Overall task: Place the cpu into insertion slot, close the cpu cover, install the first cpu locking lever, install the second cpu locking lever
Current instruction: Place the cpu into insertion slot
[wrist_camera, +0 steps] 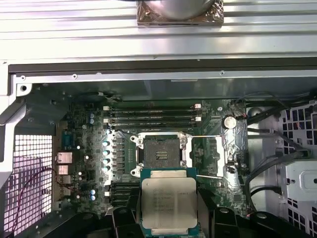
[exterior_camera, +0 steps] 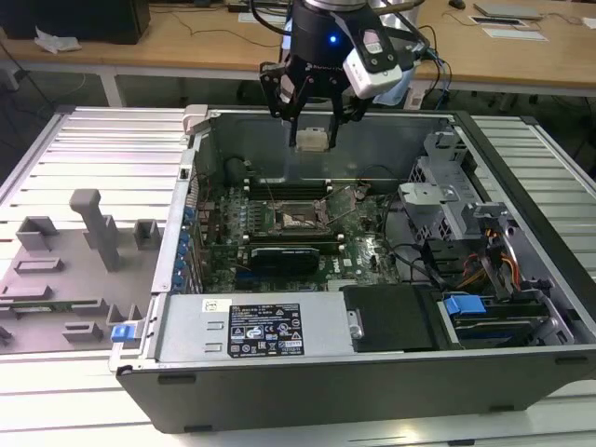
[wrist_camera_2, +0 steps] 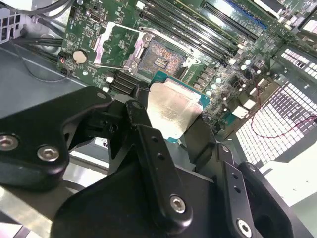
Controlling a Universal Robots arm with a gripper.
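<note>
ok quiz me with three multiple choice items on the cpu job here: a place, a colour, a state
1. Where is the cpu? A) seated in the insertion slot B) held in the gripper, up in the air C) in a person's hand
2. What colour is the circuit board around the slot? A) red B) green C) white
3. How is the cpu cover? A) swung open, off the slot B) shut over the chip C) missing
Answers: 1 B, the gripper clamps it in mid-air. 2 B, green in both wrist views. 3 A, pin field bare, frame to one side.
</note>
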